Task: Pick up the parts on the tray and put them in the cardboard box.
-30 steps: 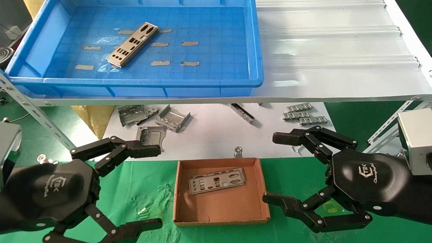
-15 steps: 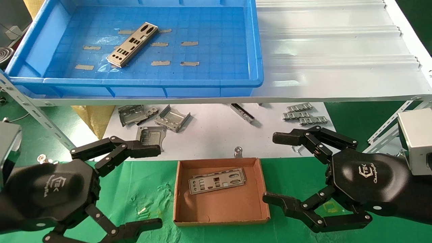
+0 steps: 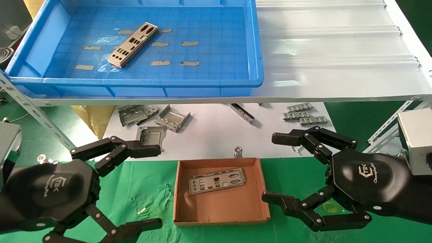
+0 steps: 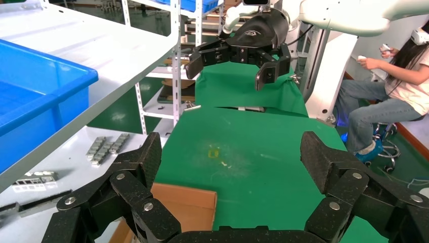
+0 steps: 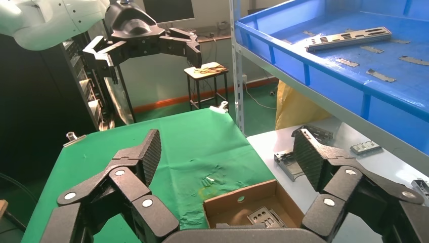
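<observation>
Green cloth covers the bench; both black grippers, left [image 3: 116, 185] and right [image 3: 281, 168], gape empty. Far ahead of the left one, a silver punched plate [image 3: 132, 44] lies diagonally in the blue tray [image 3: 258, 50]; left is nearer.

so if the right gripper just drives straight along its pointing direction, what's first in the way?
Probably nothing close: the open right gripper points across the cardboard box toward the left gripper, apparently above the rim. Depth is uncertain.
</observation>
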Robot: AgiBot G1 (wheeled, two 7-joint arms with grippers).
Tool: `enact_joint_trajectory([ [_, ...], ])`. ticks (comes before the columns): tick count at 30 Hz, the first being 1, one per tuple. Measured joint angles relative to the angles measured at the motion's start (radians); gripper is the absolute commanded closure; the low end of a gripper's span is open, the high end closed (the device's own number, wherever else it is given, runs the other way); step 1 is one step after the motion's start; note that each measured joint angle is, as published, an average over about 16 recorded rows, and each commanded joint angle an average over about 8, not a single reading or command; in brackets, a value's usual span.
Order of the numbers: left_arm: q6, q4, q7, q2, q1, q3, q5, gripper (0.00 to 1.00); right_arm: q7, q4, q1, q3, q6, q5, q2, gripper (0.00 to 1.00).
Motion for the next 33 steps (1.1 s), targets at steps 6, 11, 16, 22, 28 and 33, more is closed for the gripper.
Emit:
enact_joint_trajectory([
  [6, 0.000, 0.000, 0.000, 0.000, 0.000, 0.000, 0.000, 0.00, 0.000, 0.000, 0.000, 0.000, 0.000, 0.000, 0.000, 1.00],
  [11, 0.000, 0.000, 0.000, 0.000, 0.000, 0.000, 0.000, 0.00, 0.000, 0.000, 0.000, 0.000, 0.000, 0.000, 0.000, 1.00],
  [16, 0.000, 0.000, 0.000, 0.000, 0.000, 0.000, 0.000, 0.00, 0.000, 0.000, 0.000, 0.000, 0.000, 0.000, 0.000, 1.00],
  [22, 0.000, 0.000, 0.000, 0.000, 0.000, 0.000, 0.000, 0.00, 0.000, 0.000, 0.000, 0.000, 0.000, 0.000, 0.000, 1.00],
  [28, 0.000, 0.000, 0.000, 0.000, 0.000, 0.000, 0.000, 0.00, 0.000, 0.000, 0.000, 0.000, 0.000, 0.000, 0.000, 1.00],
  [33, 0.000, 0.000, 0.000, 0.000, 0.000, 0.000, 0.000, 0.00, 0.000, 0.000, 0.000, 0.000, 0.000, 0.000, 0.000, 1.00],
])
